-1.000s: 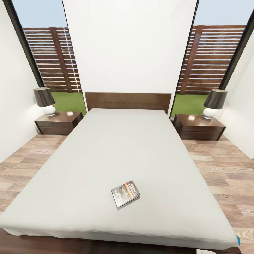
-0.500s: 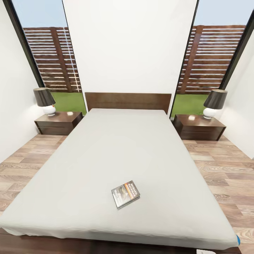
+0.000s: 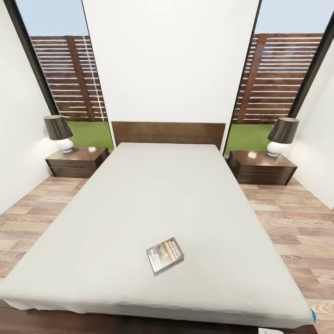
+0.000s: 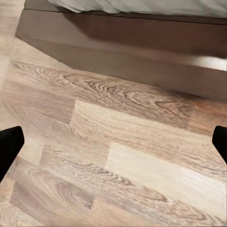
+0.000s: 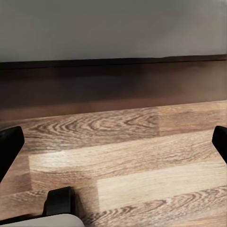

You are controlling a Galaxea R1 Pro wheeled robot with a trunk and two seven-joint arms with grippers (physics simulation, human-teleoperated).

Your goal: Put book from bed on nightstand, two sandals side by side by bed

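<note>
The paperback book (image 3: 165,254) lies flat near the foot of the grey bed (image 3: 139,204), nightstands (image 3: 77,161) flanking the headboard, while both the left pincer (image 4: 113,142) and right pincer (image 5: 113,142) hang spread apart over the wood floor (image 4: 118,156).

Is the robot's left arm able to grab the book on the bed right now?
Probably not yet. The book lies on top of the bed, while the left gripper hangs open, low over the wood floor beside the frame. Nothing blocks it; the arm must lift first.
</note>
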